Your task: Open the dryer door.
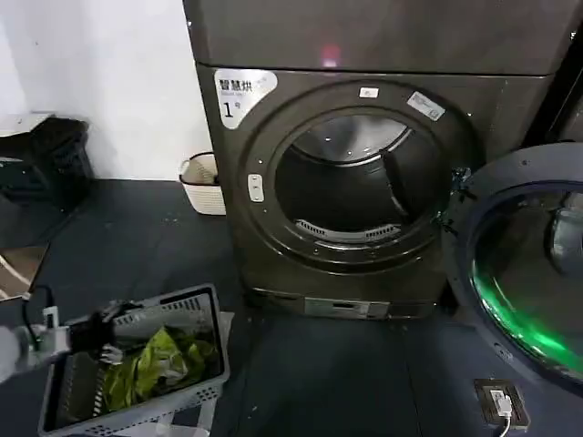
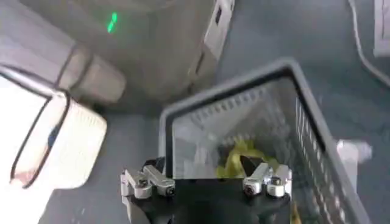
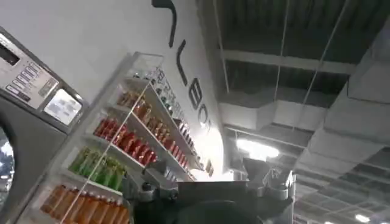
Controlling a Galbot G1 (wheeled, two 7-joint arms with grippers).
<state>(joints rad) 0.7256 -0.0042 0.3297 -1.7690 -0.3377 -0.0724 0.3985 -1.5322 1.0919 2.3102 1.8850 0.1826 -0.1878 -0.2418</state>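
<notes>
Door: the round dark-grey-rimmed dark-glass dryer door (image 1: 528,273) is swung wide at 3 o'clock, so the dark grey-brown dryer (image 1: 364,182) drum is exposed.
Left gripper (image 2: 206,176): held with fingers spread wide over the grey plastic basket (image 1: 196,300), at 8 o'clock, probably for unloading.
Right gripper (image 3: 207,185): raised ceilingward; fingers open.

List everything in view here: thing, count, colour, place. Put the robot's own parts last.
dryer: one, dark grey-brown, centre, drum exposed
dryer door: one, dark rim and tinted glass, swung open at right
laundry basket: one, grey, floor at lower left, holding yellow-green clothes
small bin: one, cream, by the wall left of the dryer
drinks shelves: one rack, white, on a wall
left gripper: one, black and silver, open, over the basket
right gripper: one, pointing at the ceiling
</notes>
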